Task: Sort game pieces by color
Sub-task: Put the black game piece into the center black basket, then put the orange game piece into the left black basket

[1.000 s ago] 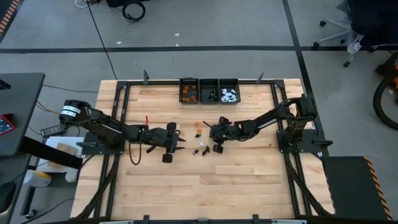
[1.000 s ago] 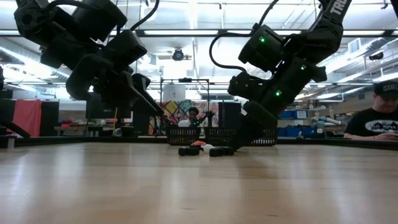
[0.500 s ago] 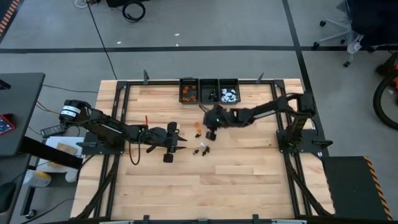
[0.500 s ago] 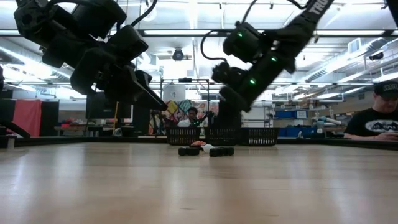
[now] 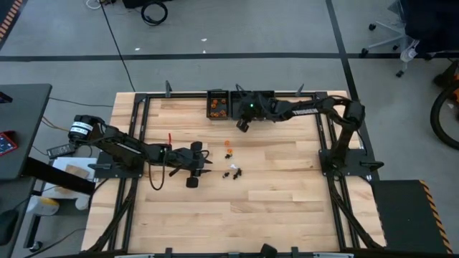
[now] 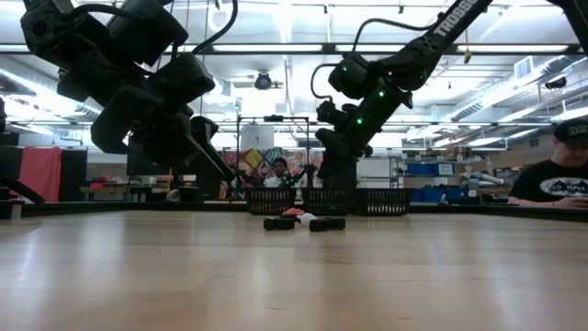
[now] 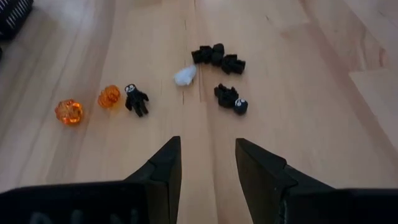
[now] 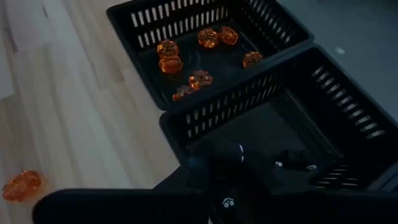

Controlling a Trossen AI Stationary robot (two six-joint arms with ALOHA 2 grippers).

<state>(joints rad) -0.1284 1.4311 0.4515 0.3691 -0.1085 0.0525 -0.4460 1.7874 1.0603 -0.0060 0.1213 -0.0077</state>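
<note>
Loose game pieces lie mid-table: two orange ones (image 5: 229, 149) and a small black-and-white cluster (image 5: 232, 173). The left wrist view shows them as orange pieces (image 7: 69, 112), a black figure (image 7: 135, 99), a white piece (image 7: 185, 76) and black pieces (image 7: 217, 57). My left gripper (image 7: 208, 146) hovers open just left of them (image 5: 197, 166). My right gripper (image 5: 242, 123) is shut, raised over the near wall of the middle bin (image 8: 230, 102), beside the orange bin (image 8: 186, 22). My right gripper (image 8: 221, 171) is shut on a small dark piece with a white speck (image 8: 241, 149), pinched between the fingertips from above and lifted clear of the table. The fingers themselves hide which part of the piece they have.
Three black slatted bins stand in a row at the far edge: orange pieces in the left one (image 5: 219, 105), dark pieces in the middle one (image 8: 292, 158), white pieces in the right one (image 5: 265, 109). A person sits beyond the table (image 6: 562, 179). One orange piece (image 8: 22, 185) lies near the bins.
My right gripper has risen from the pieces at mid-table and swung toward the far edge, ending over the bins. My left arm has stayed nearly in place.
</note>
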